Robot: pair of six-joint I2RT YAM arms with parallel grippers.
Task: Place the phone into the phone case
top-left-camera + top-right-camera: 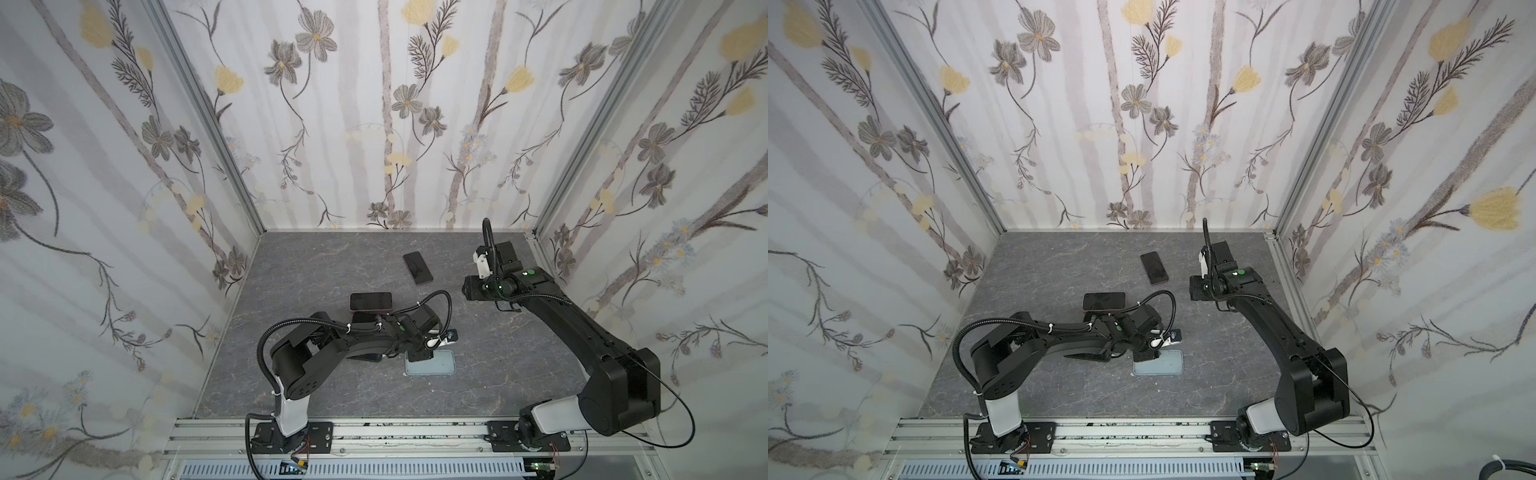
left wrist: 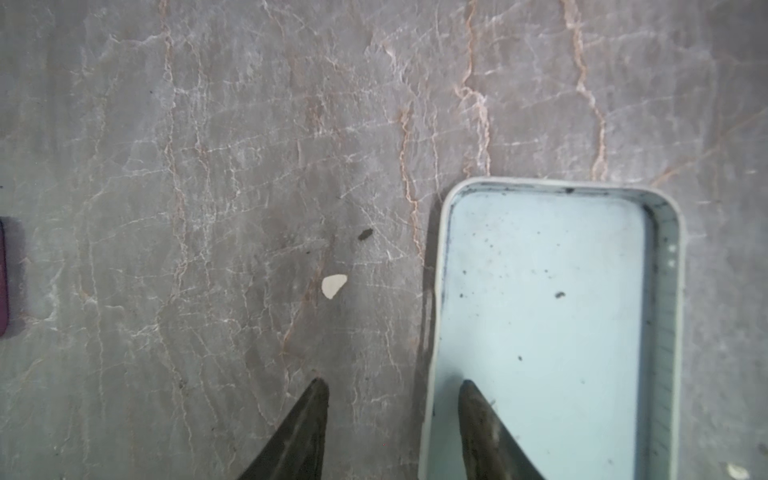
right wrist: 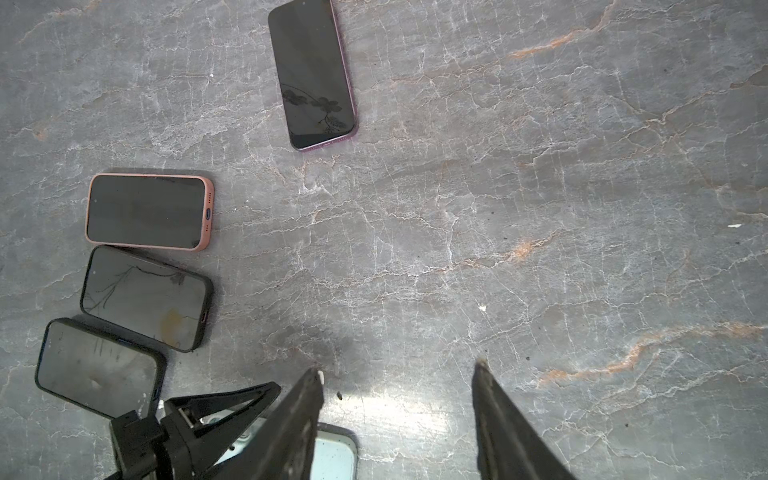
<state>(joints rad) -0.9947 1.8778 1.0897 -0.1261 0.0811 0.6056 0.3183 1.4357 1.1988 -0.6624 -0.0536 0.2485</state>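
The phone (image 1: 417, 268) (image 1: 1154, 269) (image 3: 312, 75) has a dark screen and a purple edge and lies bare on the grey marble table, far of centre. The phone case (image 1: 436, 365) (image 1: 1165, 362) (image 2: 548, 311) is pale blue, empty and lies open side up nearer the front. My left gripper (image 1: 419, 355) (image 2: 392, 382) hangs open over the case's left end. One finger is over the case's inside, the other over the table, with the case's side wall between them. My right gripper (image 1: 471, 291) (image 3: 399, 368) stands open over bare table to the right of the phone, holding nothing.
A phone in a pink case (image 1: 371, 301) (image 3: 147, 212) lies left of centre. Two phones in black cases (image 3: 145, 297) (image 3: 97, 368) lie beside it, hidden under my left arm in both top views. A small white chip (image 2: 333, 286) lies next to the blue case.
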